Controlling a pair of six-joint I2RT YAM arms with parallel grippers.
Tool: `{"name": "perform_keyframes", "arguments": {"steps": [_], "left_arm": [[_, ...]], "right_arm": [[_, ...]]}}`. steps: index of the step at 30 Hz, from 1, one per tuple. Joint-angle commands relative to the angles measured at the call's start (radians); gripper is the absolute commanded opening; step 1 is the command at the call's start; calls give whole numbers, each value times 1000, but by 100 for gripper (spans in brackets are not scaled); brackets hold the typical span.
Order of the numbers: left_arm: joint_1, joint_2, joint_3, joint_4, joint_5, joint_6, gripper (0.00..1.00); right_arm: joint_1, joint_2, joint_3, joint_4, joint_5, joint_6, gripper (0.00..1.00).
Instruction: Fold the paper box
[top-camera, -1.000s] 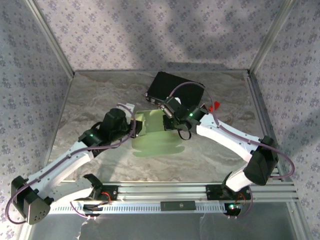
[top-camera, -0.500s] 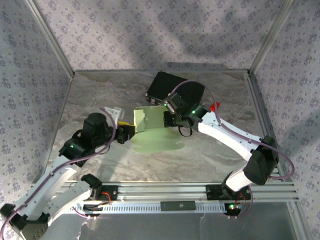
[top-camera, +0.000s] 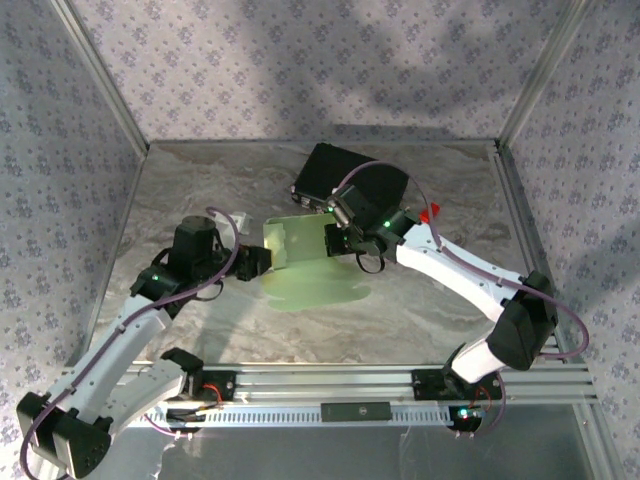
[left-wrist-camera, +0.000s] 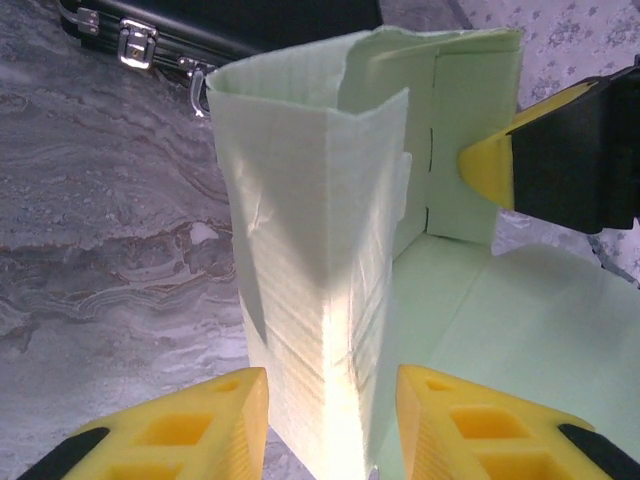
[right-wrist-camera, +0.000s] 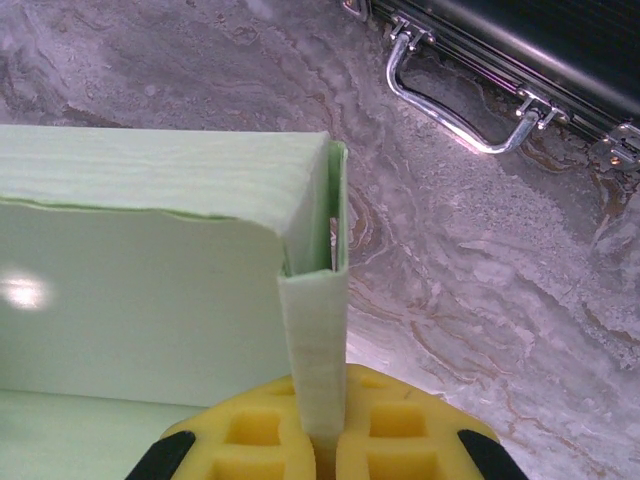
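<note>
The paper box (top-camera: 315, 287) is pale green card in the middle of the table, its base flat and a side wall (top-camera: 295, 240) standing upright. My right gripper (top-camera: 333, 240) is shut on the doubled right end of that wall (right-wrist-camera: 318, 340), with the card pinched between the yellow fingers (right-wrist-camera: 250, 435). My left gripper (top-camera: 262, 263) sits at the box's left corner. In the left wrist view its jaws (left-wrist-camera: 330, 425) stand open on either side of the upright folded corner (left-wrist-camera: 300, 250) without touching it. The right gripper's yellow tip (left-wrist-camera: 488, 170) presses the far wall.
A black hard case (top-camera: 345, 175) with metal latches and a handle (right-wrist-camera: 455, 115) lies just behind the box. A small red object (top-camera: 430, 212) is to the right of the right gripper, and a white piece (top-camera: 238, 222) is fixed to the left arm. Patterned walls enclose the marbled table (top-camera: 200, 190).
The left gripper drew back leftward off the box and the arm swung out, then edged back toward the corner. The right gripper stayed in place, keeping hold of the wall.
</note>
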Motion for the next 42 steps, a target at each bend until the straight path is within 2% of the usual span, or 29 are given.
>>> {"name": "perform_keyframes", "arguments": {"steps": [1, 8, 15, 21, 24, 26, 30, 34, 39, 41, 42], "left_arm": [[7, -3, 0, 60, 28, -14, 37], [5, 22, -10, 76, 38, -12, 33], [-20, 22, -12, 95, -14, -22, 21], [-103, 32, 8, 37, -179, 18, 20], [-143, 33, 19, 14, -272, 30, 11], [-182, 42, 31, -2, -363, 35, 0], [-299, 61, 47, -21, -589, 50, 0], [-387, 73, 56, -29, -740, 65, 0], [-470, 66, 58, -21, -841, 109, 0], [-475, 57, 63, -28, -841, 124, 0], [-464, 47, 63, -25, -822, 127, 4]], "right_arm": [[-6, -6, 16, 7, -19, -18, 0], [-6, -3, 17, 14, -30, -10, 0], [1, 0, 28, 13, -30, -7, 0], [27, 11, 41, 9, -18, 2, 0], [36, 14, 49, 1, -6, 5, 0], [43, 17, 56, -5, 5, 9, 0], [65, 17, 68, -23, 43, 20, 0], [77, 23, 73, -34, 67, 27, 0], [80, 21, 68, -30, 73, 27, 0], [80, 15, 61, -24, 73, 25, 0], [80, 12, 58, -18, 71, 22, 0]]}}
